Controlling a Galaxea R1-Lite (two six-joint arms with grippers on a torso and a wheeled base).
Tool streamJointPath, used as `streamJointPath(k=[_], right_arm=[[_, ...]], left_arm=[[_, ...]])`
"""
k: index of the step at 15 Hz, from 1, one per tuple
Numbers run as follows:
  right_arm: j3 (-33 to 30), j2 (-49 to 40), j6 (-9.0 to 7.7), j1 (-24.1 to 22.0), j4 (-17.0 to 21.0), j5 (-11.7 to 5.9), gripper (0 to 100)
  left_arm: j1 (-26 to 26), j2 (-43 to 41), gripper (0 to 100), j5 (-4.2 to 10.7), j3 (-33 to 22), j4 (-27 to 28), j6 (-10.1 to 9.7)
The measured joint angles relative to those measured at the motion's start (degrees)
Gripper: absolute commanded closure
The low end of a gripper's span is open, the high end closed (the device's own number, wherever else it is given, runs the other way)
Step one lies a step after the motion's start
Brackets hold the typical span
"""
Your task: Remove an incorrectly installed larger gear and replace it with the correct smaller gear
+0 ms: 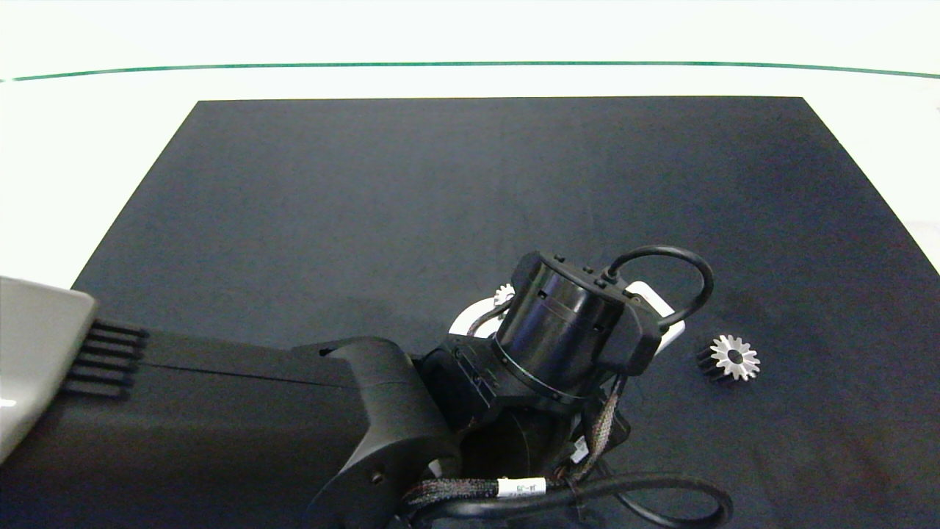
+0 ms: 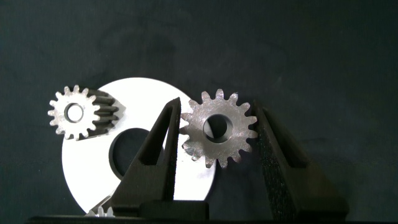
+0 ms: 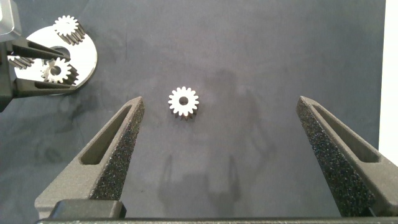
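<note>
1. Left gripper point(image 2: 216, 107) pinches the smaller gear point(image 2: 217, 129) at the rim of the white disc point(image 2: 93, 180), near the dark mat's point(image 1: 440, 184) middle.
2. We see the larger gear point(image 1: 731, 358) lying flat toward the mat's right edge.
3. Right gripper point(image 3: 221, 99) hangs spread wide over it.

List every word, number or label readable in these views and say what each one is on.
Nothing can be read with certainty.
White tag on the braided cable of the left arm, head view: dark print, too small to read.
Smaller gear between the left pincer's fingers, the loose gear on the mat, the white disc: no markings.
</note>
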Motion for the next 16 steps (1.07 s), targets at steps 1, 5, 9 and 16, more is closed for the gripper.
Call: streamJointPath(k=[1, 5, 9, 16], right_arm=[[0.0, 0.0, 0.00, 0.0, 0.0, 0.00, 0], [0.0, 0.0, 0.00, 0.0, 0.0, -0.01, 0], [0.0, -0.1, 0.00, 0.0, 0.0, 0.00, 0], [0.5, -0.4, -0.06, 0.0, 0.0, -0.04, 0]], left_arm=[[0.2, 0.1, 81, 0.00, 0.1, 0.0, 0.01], [0.5, 0.3, 81, -0.02, 0.4, -0.2, 0.00], [1.3, 0.2, 81, -0.02, 1.2, -0.5, 0.06], [2.3, -0.1, 81, -0.11, 3.7, -2.8, 0.26]])
